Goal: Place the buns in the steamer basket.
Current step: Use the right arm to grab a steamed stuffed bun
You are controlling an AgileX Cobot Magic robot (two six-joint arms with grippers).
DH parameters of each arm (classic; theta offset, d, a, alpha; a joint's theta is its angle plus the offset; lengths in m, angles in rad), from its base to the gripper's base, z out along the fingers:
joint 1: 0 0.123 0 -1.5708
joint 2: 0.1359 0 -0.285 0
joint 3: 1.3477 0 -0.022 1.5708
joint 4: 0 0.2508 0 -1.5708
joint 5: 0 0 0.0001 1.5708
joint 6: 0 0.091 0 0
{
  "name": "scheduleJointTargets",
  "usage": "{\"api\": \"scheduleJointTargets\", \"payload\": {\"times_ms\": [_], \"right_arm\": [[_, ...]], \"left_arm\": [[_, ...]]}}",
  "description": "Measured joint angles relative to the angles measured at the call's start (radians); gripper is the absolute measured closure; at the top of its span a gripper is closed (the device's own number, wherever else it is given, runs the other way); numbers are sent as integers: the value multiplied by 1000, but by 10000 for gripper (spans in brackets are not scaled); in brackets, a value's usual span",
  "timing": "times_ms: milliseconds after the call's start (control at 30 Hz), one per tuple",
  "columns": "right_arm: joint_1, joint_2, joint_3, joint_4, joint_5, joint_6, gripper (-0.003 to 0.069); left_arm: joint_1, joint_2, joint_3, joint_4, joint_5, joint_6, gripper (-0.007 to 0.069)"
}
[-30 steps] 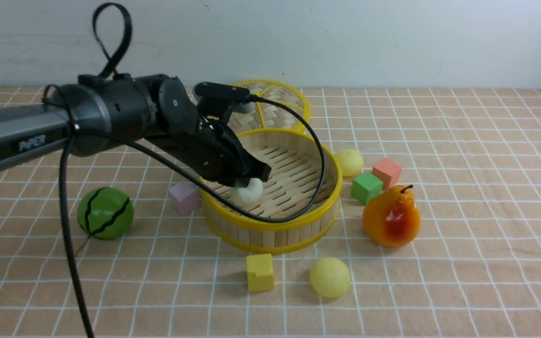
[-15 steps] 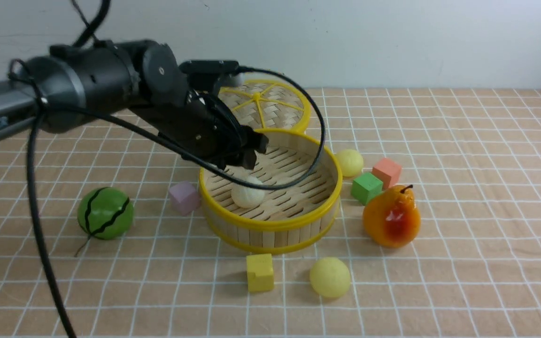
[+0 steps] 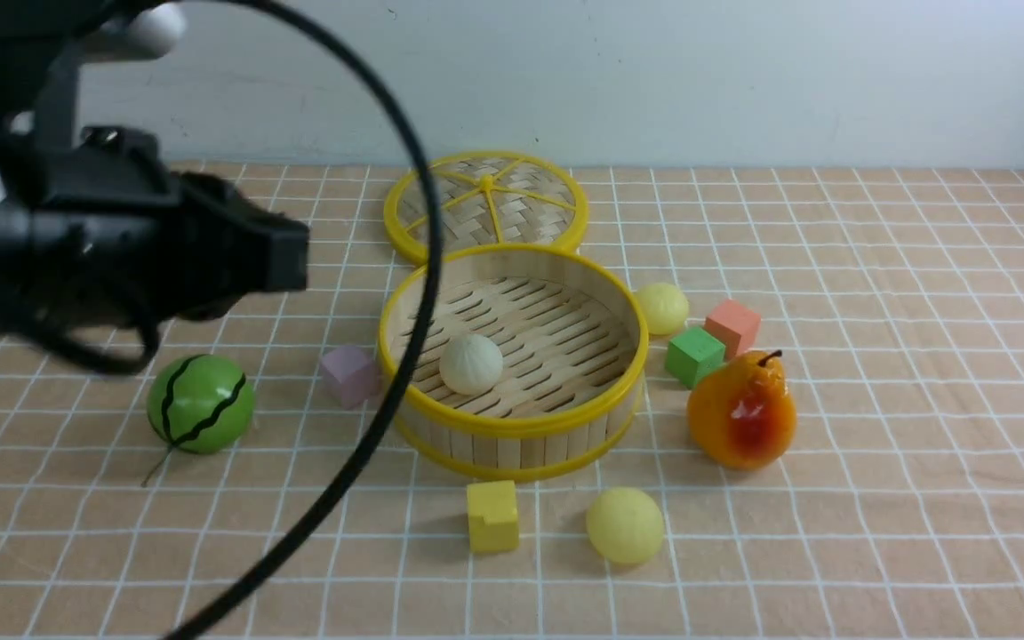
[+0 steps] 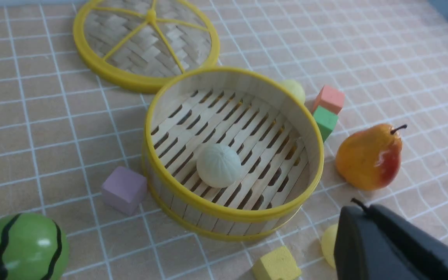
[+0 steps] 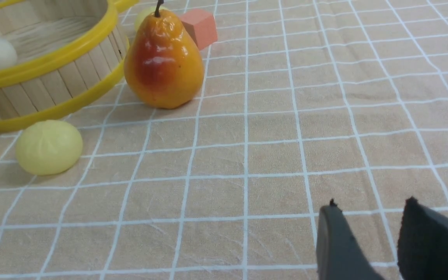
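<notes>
The steamer basket [image 3: 512,429] stands mid-table with the off-white bun [image 3: 471,363] on its slatted floor. One pale yellow bun [image 3: 661,308] lies against the basket's far right side. The other pale yellow bun [image 3: 624,524] lies in front of the basket. My left gripper [image 3: 292,256] is raised to the left of the basket, shut and empty. In the left wrist view it [image 4: 364,208] partly hides the front bun [image 4: 328,245]. My right gripper [image 5: 368,205] is open and empty, low over the cloth, right of the front bun [image 5: 49,146]. It does not show in the front view.
The flat woven lid [image 3: 485,204] lies behind the basket. A green watermelon ball [image 3: 200,403] and a purple cube [image 3: 349,375] lie left of it. A yellow cube [image 3: 492,516] lies in front. The pear [image 3: 741,409], green cube [image 3: 694,356] and salmon cube [image 3: 732,326] lie right. The left arm's cable [image 3: 388,373] passes across the basket's left edge.
The left gripper let go of the off-white bun in the basket, then rose and drew back to the left. The bun stays on the basket floor.
</notes>
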Motion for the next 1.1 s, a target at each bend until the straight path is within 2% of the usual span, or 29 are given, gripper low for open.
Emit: {"api": "scheduleJointTargets", "payload": {"times_ms": [67,167,200,333,467,633,700,767,833,933,1033,1100], "right_arm": [[0,0,2,10,-14,3,418],[0,0,5,70,-27,30,418],[0,0,12,194,-60,72,418],[0,0,13,446,-187,138,418],[0,0,-12,569,-226,136,435],[0,154,-224,553,-28,8,536],[0,362,-417,496,210,-104,610],[0,543,-563,447,376,-167,653],[0,699,-688,398,491,-200,661],[20,925,-828,327,587,-207,661],[76,1045,-889,283,591,-186,661],[195,1181,-950,217,568,-135,661]], "left_arm": [[0,-125,142,-37,-88,0,638],[0,-224,262,-58,-131,0,638],[0,-326,355,-74,-159,0,638],[0,-476,508,-89,-186,0,638],[0,-540,598,-92,-205,0,638],[0,-551,666,-92,-206,0,638],[0,-551,694,-92,-204,0,638],[0,-551,710,-93,-197,0,638],[0,-551,721,-93,-187,0,638],[0,-551,725,-93,-182,0,638],[0,-551,725,-93,-181,0,638],[0,-551,725,-94,-180,0,638]]}}
